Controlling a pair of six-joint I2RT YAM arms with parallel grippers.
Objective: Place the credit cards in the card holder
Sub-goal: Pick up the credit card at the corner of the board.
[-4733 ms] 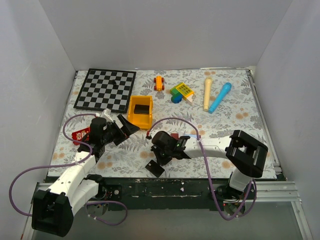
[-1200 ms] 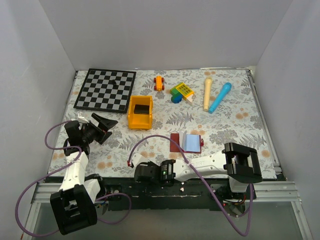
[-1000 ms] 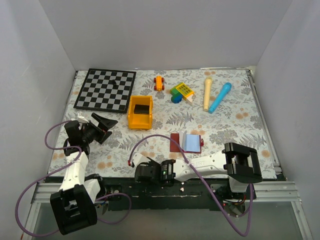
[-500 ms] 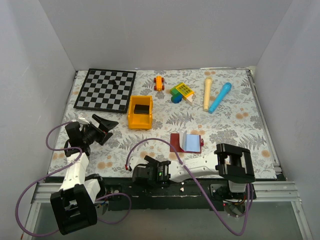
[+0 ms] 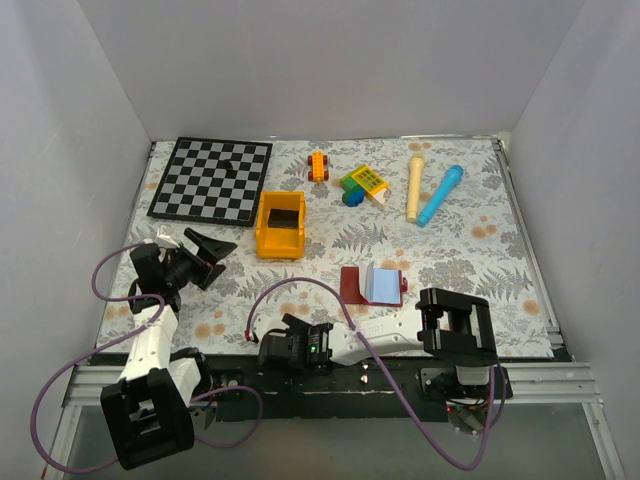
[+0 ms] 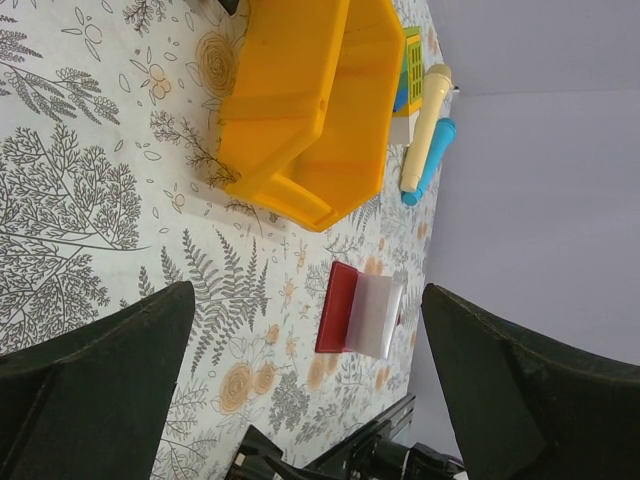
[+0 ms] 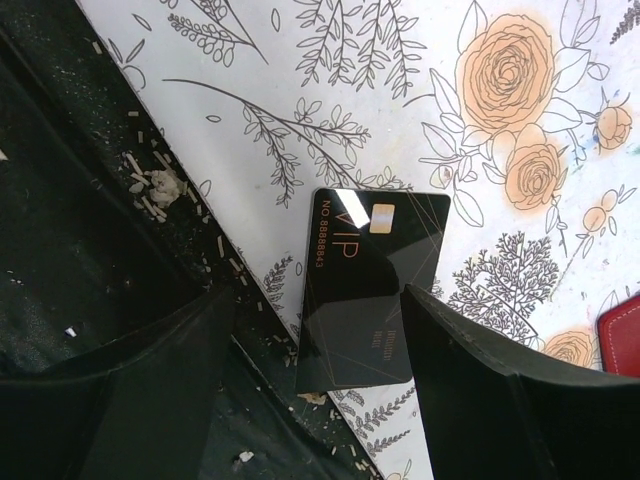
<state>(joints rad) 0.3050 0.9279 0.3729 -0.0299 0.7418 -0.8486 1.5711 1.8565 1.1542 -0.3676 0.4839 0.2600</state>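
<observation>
Plain white walls [image 5: 330, 60] enclose a floral-patterned table [image 5: 470, 260] under even light.

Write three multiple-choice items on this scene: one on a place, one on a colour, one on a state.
1. The black card lies:
A. at the table's near edge
B. at its far edge
C. at its middle

2. The card holder's pockets are:
A. green
B. pale blue
C. yellow

3. The card holder is:
A. snapped shut
B. standing on edge
C. lying open

Key:
1. A, the right wrist view shows it lying across that edge.
2. B, pale blue shows beside the maroon flap.
3. C, its inside faces up.
</observation>
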